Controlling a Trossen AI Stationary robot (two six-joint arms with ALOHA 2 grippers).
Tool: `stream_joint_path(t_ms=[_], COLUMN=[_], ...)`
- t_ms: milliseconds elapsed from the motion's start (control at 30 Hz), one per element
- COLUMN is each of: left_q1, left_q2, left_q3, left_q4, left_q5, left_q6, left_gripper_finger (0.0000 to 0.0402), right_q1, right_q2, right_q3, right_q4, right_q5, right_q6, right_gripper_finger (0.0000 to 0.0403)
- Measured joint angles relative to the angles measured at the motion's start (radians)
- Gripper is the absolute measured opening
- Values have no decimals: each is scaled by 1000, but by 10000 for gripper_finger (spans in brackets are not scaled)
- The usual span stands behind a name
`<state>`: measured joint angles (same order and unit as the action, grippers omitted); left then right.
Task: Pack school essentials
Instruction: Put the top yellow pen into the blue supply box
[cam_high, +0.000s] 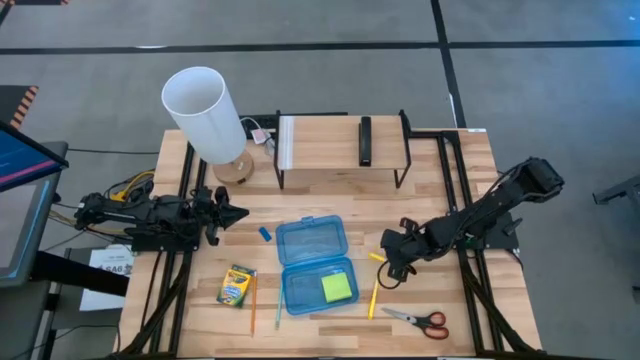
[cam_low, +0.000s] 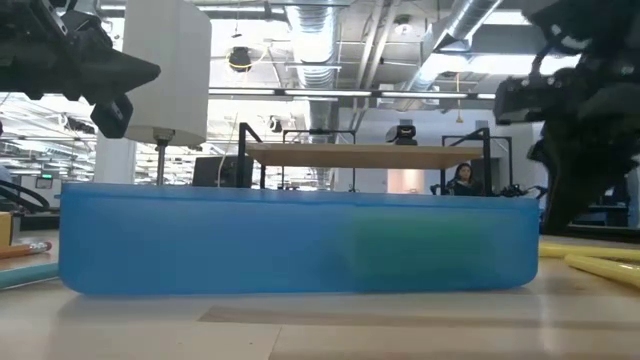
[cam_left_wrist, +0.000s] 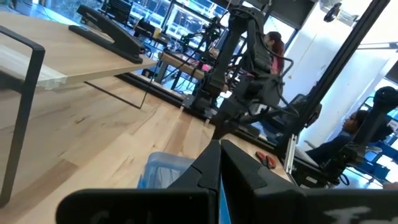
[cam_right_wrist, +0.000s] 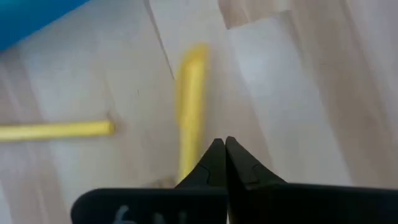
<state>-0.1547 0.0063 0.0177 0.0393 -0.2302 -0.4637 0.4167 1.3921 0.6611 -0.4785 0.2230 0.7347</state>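
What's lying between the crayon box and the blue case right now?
High view: two pencils lie lengthwise between the crayon box and the blue case.

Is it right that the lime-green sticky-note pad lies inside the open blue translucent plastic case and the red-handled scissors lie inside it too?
Only partly. The high view shows the lime-green sticky-note pad inside the blue translucent plastic case, but the red-handled scissors lie outside it, on the wooden table.

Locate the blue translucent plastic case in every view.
High view: blue translucent plastic case lies open at the table's centre, a lime-green sticky-note pad inside.
Low view: its wall fills the foreground, a green blur showing through.
Left wrist view: a corner shows just past the pincer tips.
Right wrist view: only an edge in one corner.
Shared landmark: the case itself.
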Motion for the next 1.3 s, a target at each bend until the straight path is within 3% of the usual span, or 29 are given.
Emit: stream_joint_path(t_ms=[300, 567, 800, 1300], left_q1=[0, 0, 0, 0], left_q2=[0, 0, 0, 0], left_q3=[0, -1, -1, -1], left_q4=[2, 4, 5, 4], left_q5=[-3, -3, -16, -18], left_q6=[0, 0, 6, 10], left_gripper_finger=[0, 0, 0, 0], right_q1=[9, 47, -15, -91], right_q2=[-37, -28, 7, 213], right_q3=[32, 35, 36, 42], right_q4=[13, 3, 94, 181], right_q5=[-34, -42, 5, -85], right_q6=[1, 0, -78, -141], right_gripper_finger=[13, 126, 205, 214])
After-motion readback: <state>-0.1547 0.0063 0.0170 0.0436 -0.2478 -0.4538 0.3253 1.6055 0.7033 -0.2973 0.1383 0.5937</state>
